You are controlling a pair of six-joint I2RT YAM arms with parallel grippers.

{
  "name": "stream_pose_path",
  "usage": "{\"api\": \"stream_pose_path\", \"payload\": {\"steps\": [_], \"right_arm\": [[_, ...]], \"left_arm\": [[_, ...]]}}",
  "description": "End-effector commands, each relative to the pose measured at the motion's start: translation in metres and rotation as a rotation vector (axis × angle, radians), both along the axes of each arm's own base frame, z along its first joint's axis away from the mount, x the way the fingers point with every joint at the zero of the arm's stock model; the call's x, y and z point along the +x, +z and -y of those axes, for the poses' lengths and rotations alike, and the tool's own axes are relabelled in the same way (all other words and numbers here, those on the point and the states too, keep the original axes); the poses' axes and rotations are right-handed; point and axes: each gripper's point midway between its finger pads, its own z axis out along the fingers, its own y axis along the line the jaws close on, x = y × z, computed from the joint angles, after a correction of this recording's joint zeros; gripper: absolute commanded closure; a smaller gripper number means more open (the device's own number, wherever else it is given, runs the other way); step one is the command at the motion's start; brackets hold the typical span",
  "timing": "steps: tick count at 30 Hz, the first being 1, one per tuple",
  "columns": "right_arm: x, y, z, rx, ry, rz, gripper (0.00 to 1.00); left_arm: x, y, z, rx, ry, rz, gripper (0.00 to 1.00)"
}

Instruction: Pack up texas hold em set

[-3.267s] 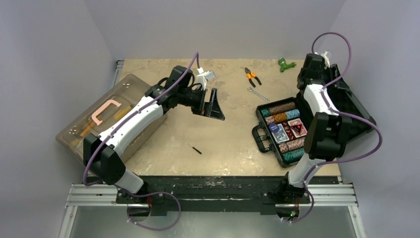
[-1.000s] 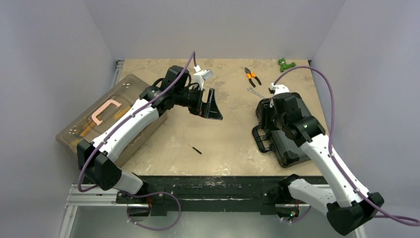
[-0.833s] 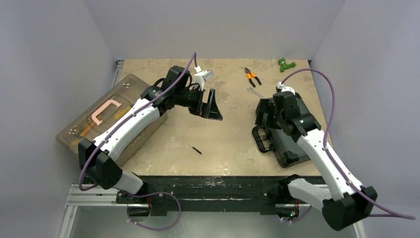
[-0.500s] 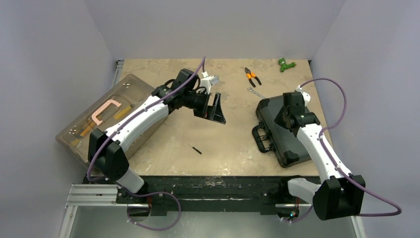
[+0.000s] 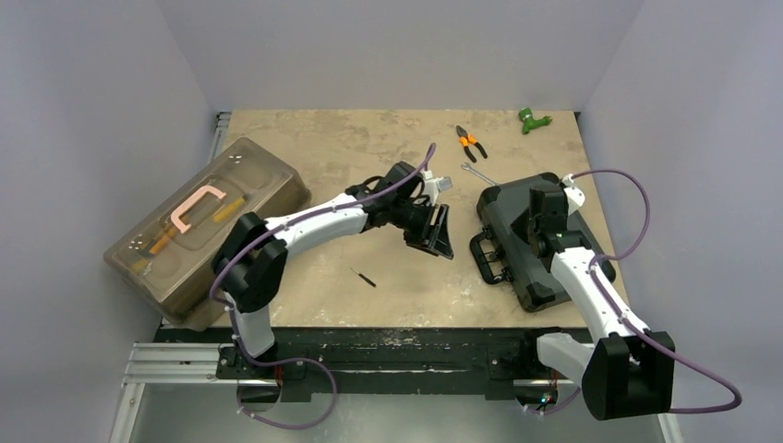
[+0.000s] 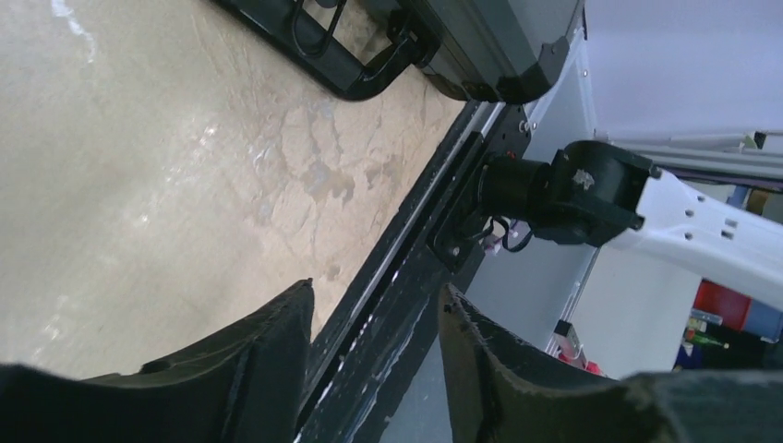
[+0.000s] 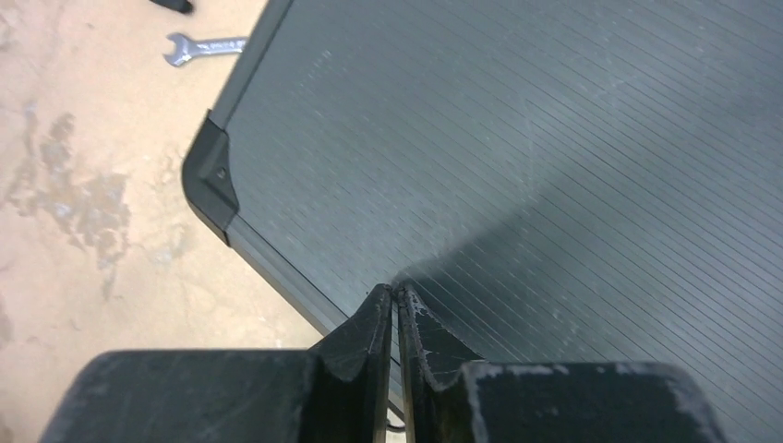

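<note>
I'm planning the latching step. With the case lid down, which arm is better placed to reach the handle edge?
Left, probably. Its open left gripper hovers just beside the case handle, facing that edge. The right gripper is shut, with its tips at the lid.

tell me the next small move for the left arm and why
Probably ease the left tool forward to the front edge of the black case, by its handle, likely to fasten it. The lid is already down, the shut right tool rests its tips on it, seemingly holding it, and the left tool is open, empty and aimed at that edge but apart from it.
</note>
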Motion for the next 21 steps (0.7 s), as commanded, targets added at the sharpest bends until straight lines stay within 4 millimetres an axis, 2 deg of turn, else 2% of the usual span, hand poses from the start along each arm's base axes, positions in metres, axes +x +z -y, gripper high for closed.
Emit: {"api": "stream_pose_path", "payload": {"steps": [1, 5, 9, 15, 21], "right_arm": [[-0.049, -0.07, -0.01, 0.076, 0.003, -0.226, 0.93], [-0.053, -0.08, -0.014, 0.103, 0.012, -0.22, 0.92], [-0.055, -0.084, -0.01, 0.081, 0.005, -0.236, 0.93], [-0.058, -0.083, -0.008, 0.073, 0.008, -0.202, 0.94], [-0.053, -0.075, -0.006, 0.064, 0.006, -0.143, 0.93]], "left_arm": [[0.015, -0.005, 0.048, -0.093, 0.063, 0.021, 0.53], [0.022, -0.019, 0.073, -0.087, 0.082, 0.03, 0.64], [0.029, -0.039, 0.088, -0.095, 0.134, 0.007, 0.7], [0.035, -0.053, 0.113, -0.164, 0.204, -0.038, 0.68], [0.045, -0.06, 0.124, -0.188, 0.262, -0.083, 0.69]]}}
